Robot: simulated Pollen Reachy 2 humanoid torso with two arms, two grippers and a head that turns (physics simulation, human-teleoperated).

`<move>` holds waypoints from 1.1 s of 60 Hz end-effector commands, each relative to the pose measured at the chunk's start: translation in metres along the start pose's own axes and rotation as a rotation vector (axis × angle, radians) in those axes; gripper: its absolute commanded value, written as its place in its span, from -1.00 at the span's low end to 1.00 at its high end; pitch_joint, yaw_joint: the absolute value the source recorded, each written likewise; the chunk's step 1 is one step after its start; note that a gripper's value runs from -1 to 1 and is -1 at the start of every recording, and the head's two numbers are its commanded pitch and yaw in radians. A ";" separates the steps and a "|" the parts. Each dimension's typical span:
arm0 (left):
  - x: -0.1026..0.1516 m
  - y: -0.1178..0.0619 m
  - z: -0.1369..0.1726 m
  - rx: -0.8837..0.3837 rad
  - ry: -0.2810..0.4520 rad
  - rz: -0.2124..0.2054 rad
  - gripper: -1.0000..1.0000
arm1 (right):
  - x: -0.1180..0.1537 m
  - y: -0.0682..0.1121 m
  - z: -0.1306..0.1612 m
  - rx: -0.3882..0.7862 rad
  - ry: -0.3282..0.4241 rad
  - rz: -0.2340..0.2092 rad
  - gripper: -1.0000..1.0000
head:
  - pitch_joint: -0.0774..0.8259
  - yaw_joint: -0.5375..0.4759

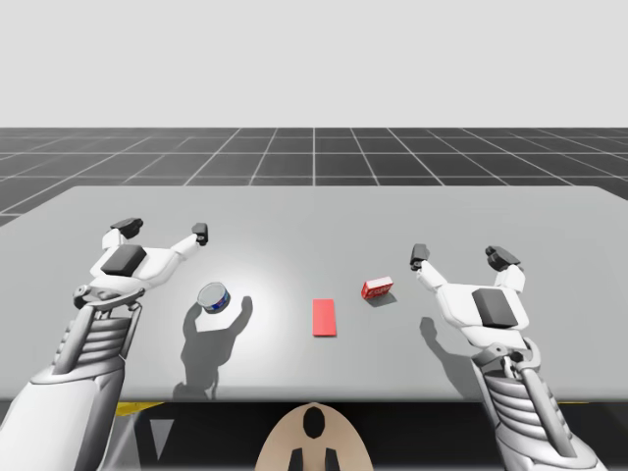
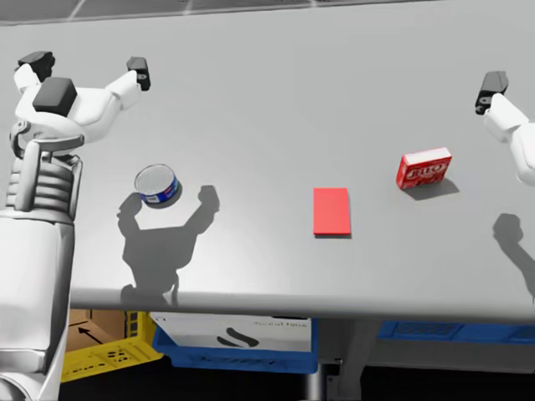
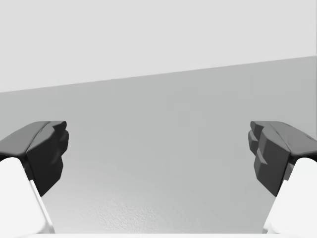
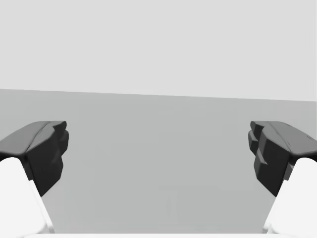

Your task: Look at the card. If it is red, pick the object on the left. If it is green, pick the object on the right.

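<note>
A red card (image 1: 324, 317) (image 2: 331, 210) lies flat near the table's front middle. To its left a short blue and white can (image 1: 214, 297) (image 2: 157, 185) rests tilted on the table. To the card's right lies a small red box (image 1: 376, 288) (image 2: 424, 168). My left gripper (image 1: 163, 231) (image 2: 87, 68) (image 3: 158, 153) hovers open behind and left of the can, nothing between its fingers. Right of the red box, my right gripper (image 1: 461, 257) (image 4: 158, 153) also stands open and holds nothing; one of its fingertips (image 2: 491, 88) shows in the head view.
The grey table (image 1: 314, 221) stretches wide behind the objects. Below its front edge stand a blue crate (image 2: 242, 342) and a yellow crate (image 2: 104, 355).
</note>
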 end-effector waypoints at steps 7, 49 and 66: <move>0.000 0.001 0.000 -0.001 0.001 0.003 -1.00 | -0.002 0.005 0.002 0.001 0.008 -0.016 -1.00 | 0.78 0.54; 0.024 -0.003 0.032 -0.097 -0.001 0.104 -1.00 | -0.006 0.004 0.001 -0.004 0.018 -0.015 -1.00 | 0.72 0.83; 0.011 0.013 0.077 -0.227 0.098 0.082 -1.00 | -0.012 0.004 -0.002 -0.008 0.032 -0.008 -1.00 | 0.70 0.85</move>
